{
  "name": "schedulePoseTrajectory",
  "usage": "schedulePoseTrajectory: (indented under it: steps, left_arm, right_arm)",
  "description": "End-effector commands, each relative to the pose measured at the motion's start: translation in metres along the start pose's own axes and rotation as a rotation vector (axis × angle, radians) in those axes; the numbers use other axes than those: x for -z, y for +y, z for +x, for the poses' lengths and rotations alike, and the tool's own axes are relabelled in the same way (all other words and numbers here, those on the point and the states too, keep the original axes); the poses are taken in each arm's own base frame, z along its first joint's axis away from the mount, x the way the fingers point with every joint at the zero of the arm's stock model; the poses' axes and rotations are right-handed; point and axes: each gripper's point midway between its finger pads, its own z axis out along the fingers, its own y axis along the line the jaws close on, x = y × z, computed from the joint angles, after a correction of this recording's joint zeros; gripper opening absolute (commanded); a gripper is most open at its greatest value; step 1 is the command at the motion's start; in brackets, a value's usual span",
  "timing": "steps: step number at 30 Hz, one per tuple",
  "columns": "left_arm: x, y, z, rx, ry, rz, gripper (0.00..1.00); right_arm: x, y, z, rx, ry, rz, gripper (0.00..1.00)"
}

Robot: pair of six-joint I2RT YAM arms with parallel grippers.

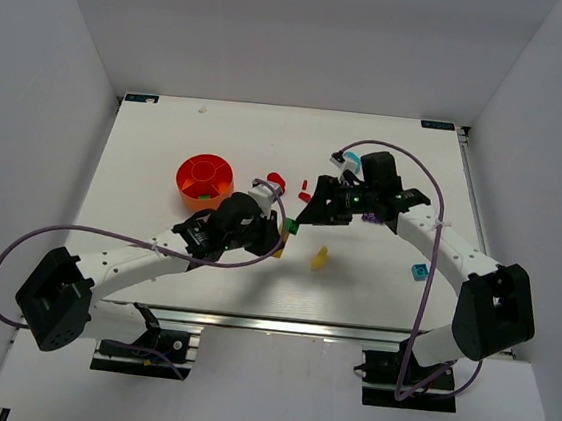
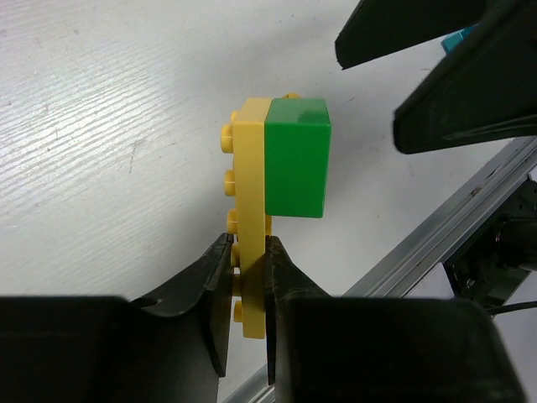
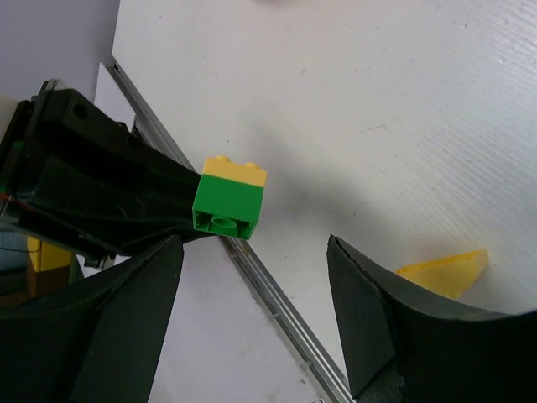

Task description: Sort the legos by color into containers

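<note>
Your left jaws are clamping a yellow plastic plate (image 2: 249, 168) joined to a green plastic cube (image 2: 295, 159); your right jaws are gaping beside that cube.

A: What stays unclear from above?
B: The bowl (image 1: 182, 182) at centre left holds specks too small to name, and the green lego (image 1: 291, 228) at mid-frame is only a dot between the arms.
A: And the left wrist view?
B: The yellow plate (image 2: 250, 193) shows its lower end between the fingers (image 2: 205, 294) of the left gripper (image 2: 248, 248). Upper right, a cyan piece (image 2: 459, 38) peeks from behind the right gripper (image 2: 367, 84) — itself cut by the frame's edge.
A: Right wrist?
B: Lower right, a yellow wedge (image 3: 445, 273) — partly behind a finger (image 3: 369, 327).
</note>
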Motion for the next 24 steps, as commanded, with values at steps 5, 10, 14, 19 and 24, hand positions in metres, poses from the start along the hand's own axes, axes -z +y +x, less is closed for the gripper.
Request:
schedulePoseTrajectory:
  steps: [5, 10, 14, 19, 24]
  left_arm:
    - [-0.003, -0.016, -0.019, -0.039, -0.046, 0.002, 0.00]
    - [-0.006, -0.021, -0.021, -0.048, -0.040, 0.008, 0.00]
    - [-0.006, -0.021, -0.022, -0.052, -0.038, 0.007, 0.00]
    - [-0.007, -0.019, -0.022, -0.057, -0.044, -0.021, 0.00]
    - [-0.008, -0.018, -0.020, -0.059, -0.038, -0.021, 0.00]
  right_arm:
    - [-0.009, 0.003, -0.006, 0.002, -0.006, 0.018, 0.74]
    - [-0.012, 0.007, -0.003, 0.013, 0.011, 0.011, 0.73]
    - [-0.014, 0.004, -0.002, 0.017, 0.014, 0.024, 0.68]
    - [-0.016, 0.001, -0.001, 0.014, 0.021, 0.031, 0.55]
    - [-0.017, 0.002, -0.001, 0.020, 0.024, 0.026, 0.43]
